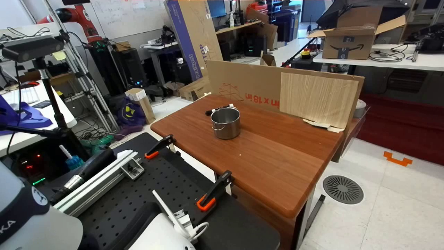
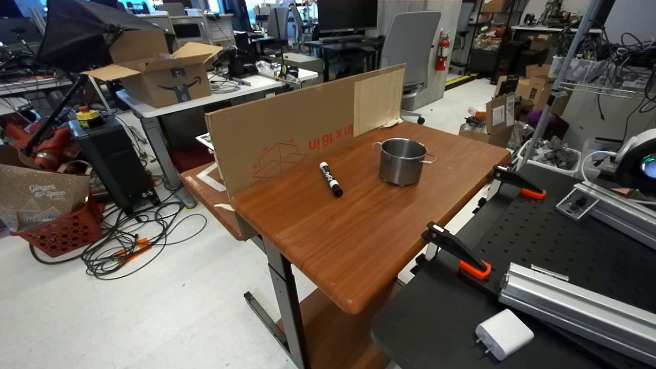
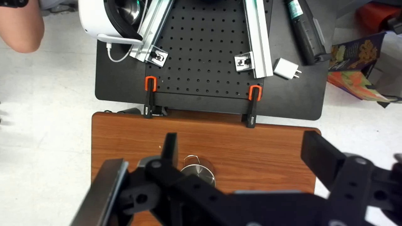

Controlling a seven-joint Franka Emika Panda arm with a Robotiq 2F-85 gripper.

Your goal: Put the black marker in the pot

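Note:
The black marker, with a black cap and a white label, lies flat on the brown table in both exterior views (image 1: 210, 112) (image 2: 330, 179). It does not show in the wrist view. The grey metal pot stands upright on the table in both exterior views (image 1: 226, 126) (image 2: 401, 166), apart from the marker. In the wrist view the pot (image 3: 201, 173) is partly hidden behind my gripper's linkage. My gripper (image 3: 241, 135) is open with nothing between its fingers, high above the table. It is out of view in both exterior views.
A cardboard panel (image 2: 287, 138) stands upright along the table's far edge, behind the marker. Two black-and-orange clamps (image 1: 216, 191) (image 1: 160, 146) sit at the near edge by the black perforated board (image 1: 166, 187). The brown table (image 1: 277, 166) surrounds the pot.

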